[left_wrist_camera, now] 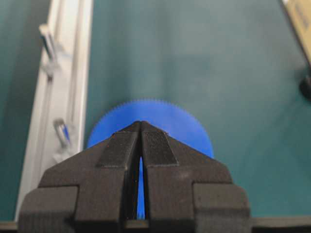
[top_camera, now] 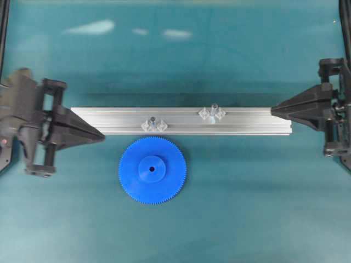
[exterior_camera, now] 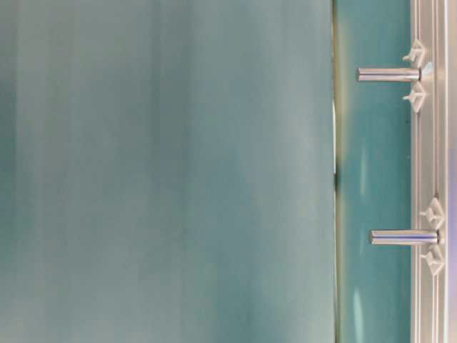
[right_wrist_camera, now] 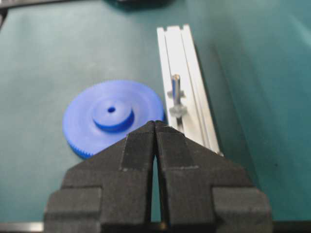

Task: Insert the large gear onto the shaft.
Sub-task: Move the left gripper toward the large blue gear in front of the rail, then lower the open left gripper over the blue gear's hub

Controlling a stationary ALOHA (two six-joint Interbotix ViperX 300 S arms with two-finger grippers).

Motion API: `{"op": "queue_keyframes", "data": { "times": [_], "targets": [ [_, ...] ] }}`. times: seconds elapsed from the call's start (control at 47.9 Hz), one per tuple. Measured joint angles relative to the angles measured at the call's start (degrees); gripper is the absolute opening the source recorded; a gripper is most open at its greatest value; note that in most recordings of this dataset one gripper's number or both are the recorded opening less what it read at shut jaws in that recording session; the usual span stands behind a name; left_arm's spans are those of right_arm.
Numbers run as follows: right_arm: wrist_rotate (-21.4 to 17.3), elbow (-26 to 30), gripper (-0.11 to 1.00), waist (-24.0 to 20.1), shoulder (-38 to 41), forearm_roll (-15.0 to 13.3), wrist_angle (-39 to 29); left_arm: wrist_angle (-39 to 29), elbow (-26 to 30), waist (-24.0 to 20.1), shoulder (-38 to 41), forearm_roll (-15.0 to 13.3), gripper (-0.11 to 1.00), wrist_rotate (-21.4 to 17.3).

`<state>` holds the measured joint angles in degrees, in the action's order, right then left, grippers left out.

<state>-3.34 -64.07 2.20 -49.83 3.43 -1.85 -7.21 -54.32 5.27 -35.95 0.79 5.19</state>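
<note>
The large gear (top_camera: 152, 170), bright blue with a raised hub and a small centre hole, lies flat on the teal table just in front of the aluminium rail (top_camera: 247, 123). The shaft (top_camera: 213, 111), a thin metal upright pin between two diamond mounts, stands right of the rail's middle. My left gripper (top_camera: 102, 134) is shut and empty at the rail's left end, left of the gear. From the left wrist camera the gear (left_wrist_camera: 180, 124) lies beyond the shut jaws (left_wrist_camera: 141, 124), and the shaft (left_wrist_camera: 46, 42) stands far along the rail. My right gripper (top_camera: 273, 109) is shut and empty at the rail's right end, with the gear (right_wrist_camera: 112, 116) ahead to its left.
A metal pin (top_camera: 154, 123) of about the same length with similar mounts stands on the rail directly behind the gear. The table-level view shows two pins standing upright on the rail (exterior_camera: 427, 143). Bare teal table (top_camera: 247, 208) surrounds the gear in front and to the right.
</note>
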Motion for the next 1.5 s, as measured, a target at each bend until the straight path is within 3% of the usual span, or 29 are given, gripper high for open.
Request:
{"op": "queue_keyframes", "data": {
  "times": [0.71, 1.253, 1.504],
  "targets": [
    [0.00, 0.88, 0.04, 0.26, 4.22, 0.00, -4.39, -16.96, 13.97, 1.32, 19.60, 0.00, 0.00, 0.35],
    [0.00, 0.88, 0.04, 0.44, 4.22, 0.00, -4.92, -25.31, 22.41, 1.49, 32.08, 0.00, 0.00, 0.44],
    [0.00, 0.88, 0.04, 0.44, 4.04, 0.00, -5.10, -26.10, 25.93, 2.02, 37.44, 0.00, 0.00, 0.44]
  ]
}}
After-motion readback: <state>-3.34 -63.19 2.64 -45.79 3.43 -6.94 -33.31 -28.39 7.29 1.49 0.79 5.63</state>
